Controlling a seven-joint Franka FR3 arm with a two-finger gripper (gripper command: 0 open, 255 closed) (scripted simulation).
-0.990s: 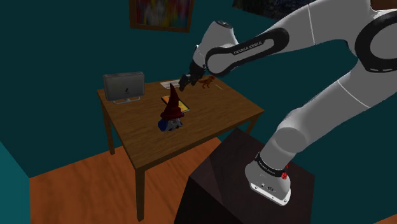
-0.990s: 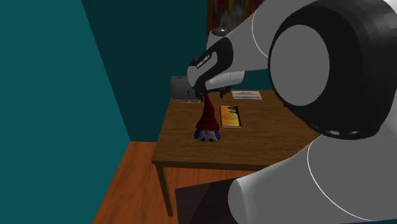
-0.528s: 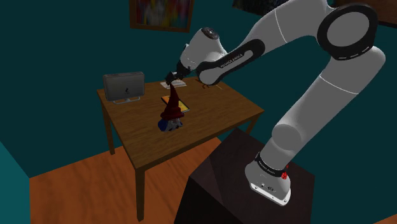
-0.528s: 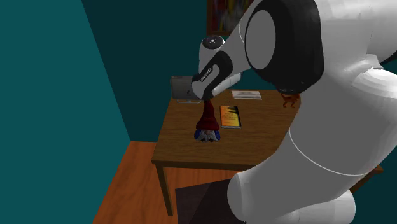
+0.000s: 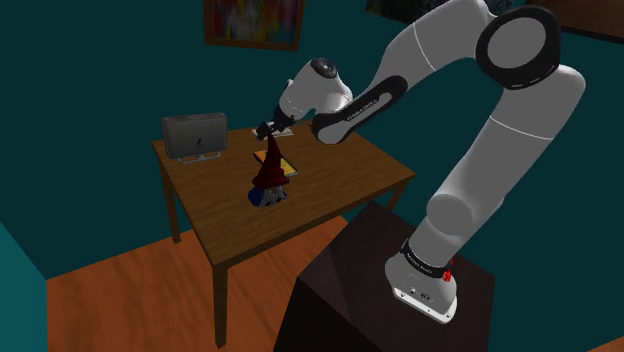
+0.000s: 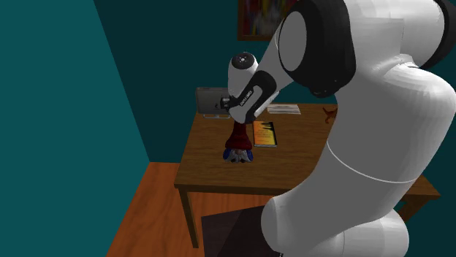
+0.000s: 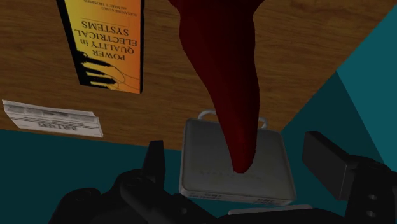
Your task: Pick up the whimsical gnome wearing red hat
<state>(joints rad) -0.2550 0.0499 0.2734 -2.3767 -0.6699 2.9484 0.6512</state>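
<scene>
The arm is swinging farther over the table point(image 5: 335, 190), putting the gripper point(image 5: 268, 128) just above the gnome point(image 5: 268, 184) standing there; its fingers point(image 7: 154, 160) are gaping astride the hat point(image 7: 224, 76) tip, readying a grasp.

Home study or den. Teal walls point(image 5: 90, 80), wood-plank floor point(image 5: 120, 300), framed colourful picture point(image 5: 252, 22) hung high. Plain wooden desk point(image 5: 335, 185) carries an orange book point(image 7: 108, 44) on power quality, a printed paper point(image 7: 54, 119) and a grey boxy device point(image 5: 194, 135).
</scene>
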